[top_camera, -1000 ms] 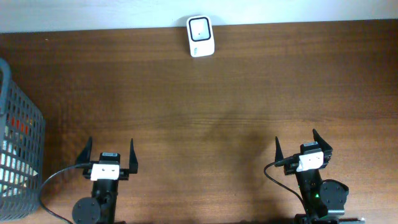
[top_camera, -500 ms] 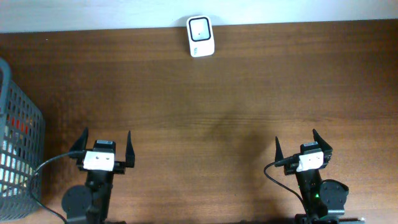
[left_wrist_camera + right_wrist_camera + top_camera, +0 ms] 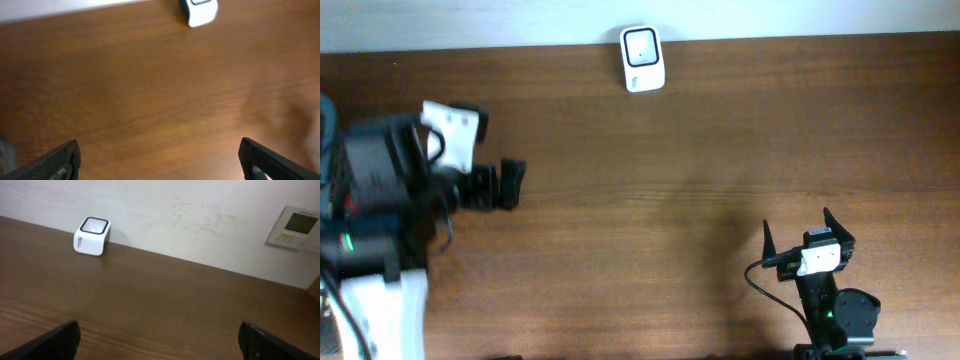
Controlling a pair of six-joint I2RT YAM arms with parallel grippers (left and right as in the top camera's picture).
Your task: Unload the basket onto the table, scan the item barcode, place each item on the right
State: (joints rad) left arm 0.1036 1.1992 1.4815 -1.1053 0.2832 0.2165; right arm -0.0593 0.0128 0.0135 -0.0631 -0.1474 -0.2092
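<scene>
White scanner (image 3: pixel 642 58), one; left fingers (image 3: pixel 60 159), right fingers (image 3: pixel 60 339) both spread

A dark wooden table (image 3: pixel 720 150) met a plain white wall (image 3: pixel 200 210). A small control panel (image 3: pixel 295 227) hung there.

The scanner (image 3: pixel 642 59) sits on the table (image 3: pixel 720 150) at its far edge, about midway along, just before the wall (image 3: pixel 200 210). The left gripper (image 3: pixel 508 185) hangs over the table's left side. The right gripper (image 3: pixel 798 228) is at the near edge, toward the right corner.
</scene>
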